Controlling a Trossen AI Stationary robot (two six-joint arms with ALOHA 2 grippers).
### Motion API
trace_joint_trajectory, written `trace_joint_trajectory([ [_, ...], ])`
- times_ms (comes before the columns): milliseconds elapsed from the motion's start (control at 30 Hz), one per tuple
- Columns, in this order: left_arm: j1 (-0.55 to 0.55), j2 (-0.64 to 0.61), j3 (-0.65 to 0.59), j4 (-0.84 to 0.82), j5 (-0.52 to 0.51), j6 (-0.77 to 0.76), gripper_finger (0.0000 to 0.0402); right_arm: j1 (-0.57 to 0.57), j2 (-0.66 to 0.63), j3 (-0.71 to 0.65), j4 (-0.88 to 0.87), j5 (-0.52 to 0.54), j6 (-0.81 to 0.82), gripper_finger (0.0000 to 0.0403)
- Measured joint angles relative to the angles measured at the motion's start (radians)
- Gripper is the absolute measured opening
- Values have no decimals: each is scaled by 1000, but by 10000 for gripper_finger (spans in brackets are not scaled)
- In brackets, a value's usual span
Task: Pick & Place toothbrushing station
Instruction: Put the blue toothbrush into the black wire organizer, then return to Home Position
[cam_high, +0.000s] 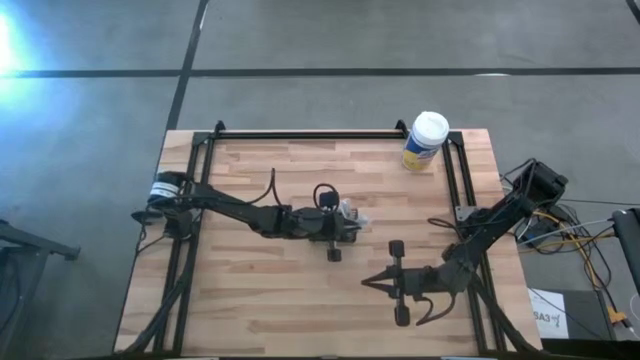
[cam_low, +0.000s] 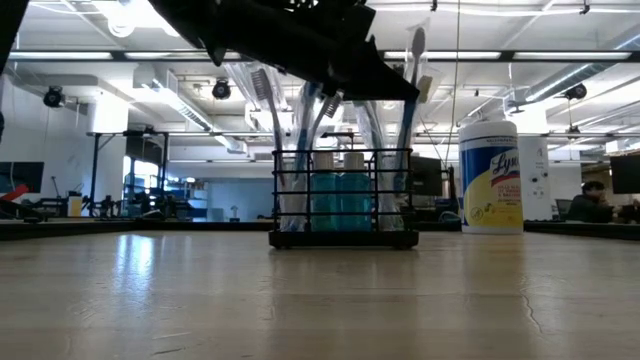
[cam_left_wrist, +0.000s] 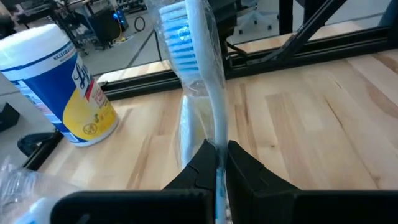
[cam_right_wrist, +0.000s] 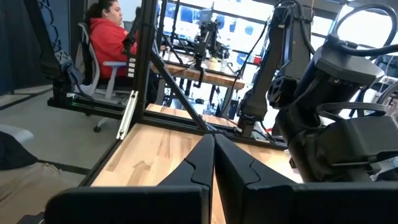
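Frame centre — left gripper (cam_left_wrist: 219, 163) clenched on a wrapped toothbrush (cam_left_wrist: 198, 74), upright above the toothbrushing station (cam_low: 344, 198) — right gripper (cam_high: 372, 283) closed, empty.

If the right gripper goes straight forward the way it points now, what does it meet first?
Probably nothing soon. The right gripper, shut and empty, points toward the left side over bare table. The black holder seems to lie off that line.
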Motion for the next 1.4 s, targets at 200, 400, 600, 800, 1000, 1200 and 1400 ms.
trace_joint_trajectory([
  [200, -2, 8, -1, -18, -8, 35, 13, 0, 0, 0, 0, 0, -2, 8],
  [400, -28, -27, -8, -112, -83, 75, 12, 0, 0, 0, -2, 0, 3, 8],
  [600, -24, -18, -25, -104, -86, 47, 12, -10, 0, 0, -1, 1, 17, 8],
  [800, -24, -21, -43, -86, -83, 25, 16, -16, 0, 0, -1, 3, 22, 8],
  [1000, -24, -38, -44, -93, -41, 6, 110, -16, 0, 0, -1, 2, 22, 8],
  [1200, -24, -71, -45, -91, 17, -18, 208, -16, 0, -1, -1, 2, 22, 8],
  [1400, -29, -150, -45, -137, 18, -22, 257, -16, 0, -1, -1, 1, 22, 8],
])
